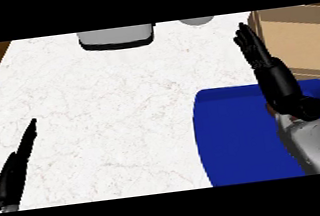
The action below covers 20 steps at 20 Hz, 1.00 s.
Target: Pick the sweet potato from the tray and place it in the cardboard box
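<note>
The right robot hand (272,73) hangs at the right of the frame over the far rim of the deep blue plastic tray (234,141), fingers straight and pressed together, pointing toward the top of the frame. The sweet potato is mostly hidden; only a small brown patch (269,110) peeps out beneath the wrist, so its long axis cannot be told. The open brown cardboard box (299,37) lies just beyond, upper right. The left robot hand (14,170) rests, fingers extended, lower left on the white marble desk (117,95), well apart; the right is nearer.

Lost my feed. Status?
Right hand open, over blue tray. Left hand open, resting at left. Sweet potato mostly hidden. Cardboard box beyond tray.
</note>
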### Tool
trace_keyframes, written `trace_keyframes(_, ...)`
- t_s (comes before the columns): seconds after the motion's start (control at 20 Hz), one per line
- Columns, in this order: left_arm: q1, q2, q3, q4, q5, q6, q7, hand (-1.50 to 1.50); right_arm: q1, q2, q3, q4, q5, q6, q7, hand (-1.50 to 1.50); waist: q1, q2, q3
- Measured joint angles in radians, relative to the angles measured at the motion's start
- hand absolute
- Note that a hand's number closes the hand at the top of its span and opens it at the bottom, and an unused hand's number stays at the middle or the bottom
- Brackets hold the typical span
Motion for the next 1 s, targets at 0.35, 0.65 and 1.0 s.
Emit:
trace_keyframes(0.35, -0.095, -0.067, -0.051, -0.106, 0.026, -0.069, 0.010, 0.00, 0.128, -0.049, -0.049, 0.057, -0.068, 0.057, 0.053, -1.50, -0.088, 0.012, 0.022)
trace_keyframes(0.65, -0.167, -0.125, -0.103, -0.158, 0.053, -0.118, 0.050, 0.00, 0.232, -0.315, 0.033, 0.135, 0.305, -0.018, -0.036, -1.50, -0.101, 0.025, 0.012)
trace_keyframes(1.0, -0.225, -0.156, -0.118, -0.197, 0.063, -0.148, 0.124, 0.00, 0.403, -0.517, 0.009, -0.012, 0.499, -0.122, -0.102, -1.50, -0.078, 0.021, 0.012)
